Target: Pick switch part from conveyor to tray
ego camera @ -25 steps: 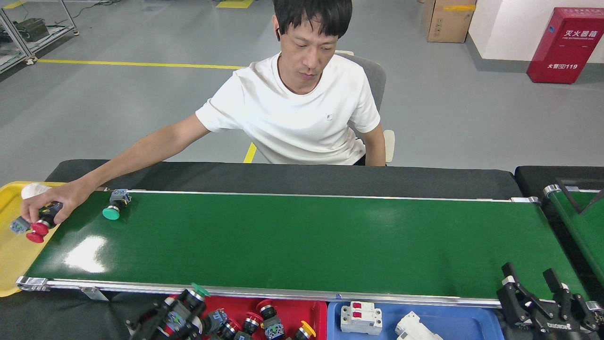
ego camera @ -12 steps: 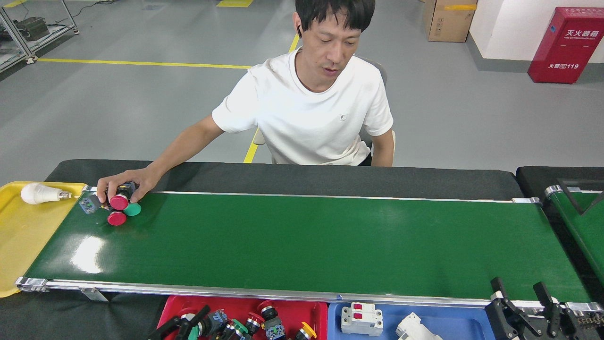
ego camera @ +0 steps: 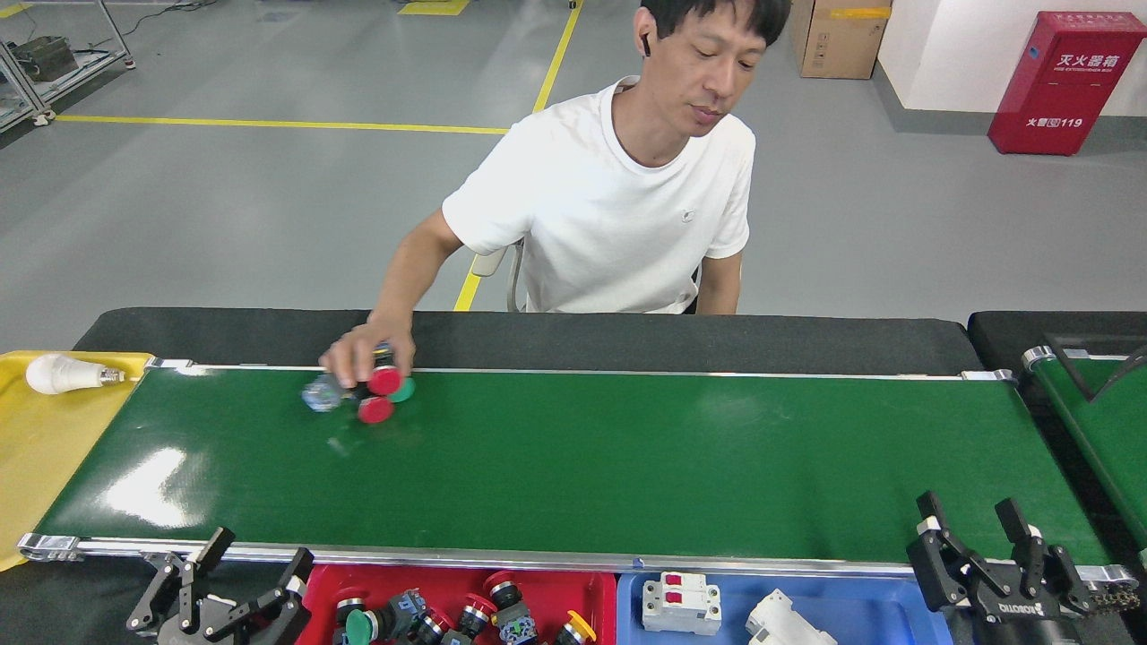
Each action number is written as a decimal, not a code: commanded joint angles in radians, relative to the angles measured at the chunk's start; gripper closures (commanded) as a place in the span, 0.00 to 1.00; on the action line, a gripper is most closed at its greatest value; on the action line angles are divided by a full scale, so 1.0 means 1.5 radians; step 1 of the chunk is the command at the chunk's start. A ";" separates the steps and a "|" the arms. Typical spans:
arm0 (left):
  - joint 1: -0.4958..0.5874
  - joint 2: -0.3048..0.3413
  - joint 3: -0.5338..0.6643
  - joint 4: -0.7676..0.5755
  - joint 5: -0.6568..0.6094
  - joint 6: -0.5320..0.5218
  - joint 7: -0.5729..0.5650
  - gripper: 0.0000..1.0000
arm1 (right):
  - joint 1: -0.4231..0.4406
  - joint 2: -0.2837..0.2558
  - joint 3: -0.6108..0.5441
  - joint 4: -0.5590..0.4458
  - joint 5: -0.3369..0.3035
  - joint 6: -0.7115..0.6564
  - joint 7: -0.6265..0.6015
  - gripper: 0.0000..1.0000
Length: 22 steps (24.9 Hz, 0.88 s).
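Observation:
A person's hand [ego camera: 358,354] holds a blurred cluster of switch parts [ego camera: 376,394] with red and green caps over the far side of the dark-green conveyor [ego camera: 573,466]. My left gripper [ego camera: 246,560] stands open at the near left rail, just left of the red tray [ego camera: 573,591] that holds several push-button switch parts [ego camera: 430,620]. At the near right rail my right gripper [ego camera: 972,515] is open too, nothing between its fingers. Both grippers are far from the hand's cluster.
A blue tray [ego camera: 878,609] beside the red one holds a white breaker with red levers [ego camera: 681,603] and another white part [ego camera: 789,620]. A yellow tray [ego camera: 36,457] at the left end carries a light bulb [ego camera: 56,374]. A smaller green belt [ego camera: 1102,430] runs at the right.
The person's hand carried the switch parts from the yellow tray rightward along the belt's far side. My left gripper rose out of the red tray, empty and open. The view shifted slightly.

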 commanded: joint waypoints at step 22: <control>0.053 0.002 -0.159 -0.102 -0.038 0.243 -0.007 0.00 | 0.114 -0.164 0.049 0.015 -0.167 0.061 -0.113 0.02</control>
